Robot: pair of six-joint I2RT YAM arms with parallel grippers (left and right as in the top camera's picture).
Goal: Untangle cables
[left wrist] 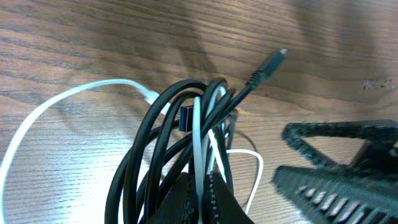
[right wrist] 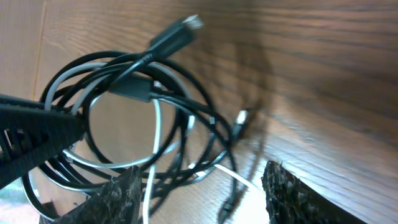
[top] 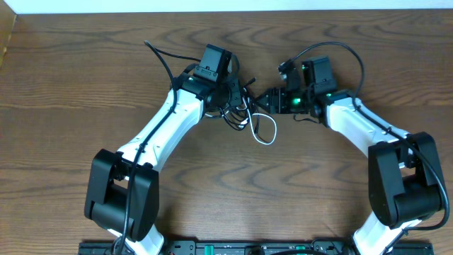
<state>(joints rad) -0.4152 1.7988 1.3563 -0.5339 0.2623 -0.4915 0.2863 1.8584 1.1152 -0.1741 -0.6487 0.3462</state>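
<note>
The left gripper [top: 228, 93] is clamped shut on the cables [top: 237, 105], which hang above the table [top: 226, 191] between the two arms, slightly right of centre. In the left wrist view its fingers [left wrist: 186, 202] pinch several strands together at the bottom edge. The black cable [left wrist: 134, 162] rises from them in stacked loops, and a grey-white strand runs straight up between the pads. Above the fingers, a blue-tipped plug [left wrist: 185, 118] sits inside the loops. A black plug [left wrist: 267, 65] sticks out up and to the right, clear of the fingers. The white cable [left wrist: 37, 118] sweeps out to the left in a wide arc over the wood, and another white loop [top: 265, 131] lies just below the bundle in the overhead view. The right gripper [top: 272, 99] faces the bundle from the right with its fingers [right wrist: 118, 199] spread wide and gripping nothing. In the right wrist view the coils lie ahead and left of them, and a few black and white strands trail down through the gap between them.
</note>
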